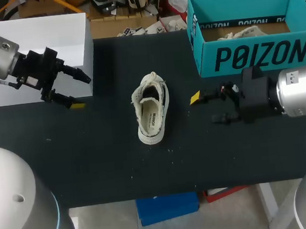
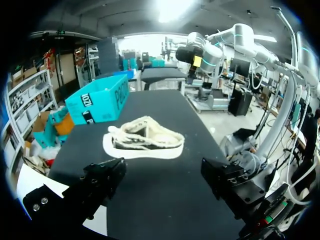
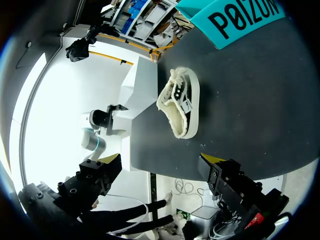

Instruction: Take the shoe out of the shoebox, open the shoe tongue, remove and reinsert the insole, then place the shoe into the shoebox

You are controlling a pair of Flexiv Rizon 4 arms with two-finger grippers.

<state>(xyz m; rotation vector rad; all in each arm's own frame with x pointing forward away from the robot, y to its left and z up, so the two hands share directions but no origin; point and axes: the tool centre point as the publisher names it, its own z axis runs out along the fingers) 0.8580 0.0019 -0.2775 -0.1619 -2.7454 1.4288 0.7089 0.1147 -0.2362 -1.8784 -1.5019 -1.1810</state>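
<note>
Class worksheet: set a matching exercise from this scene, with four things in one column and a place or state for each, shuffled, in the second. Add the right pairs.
Column one
1. shoe
2. shoebox
3. left end effector
4. right end effector

Column two
A. open, just in front of the teal box
B. alone in the middle of the black table, held by nothing
C. teal, lid off, at the far right
D. open, beside the white box

Pairs: 1-B, 2-C, 3-D, 4-A
</note>
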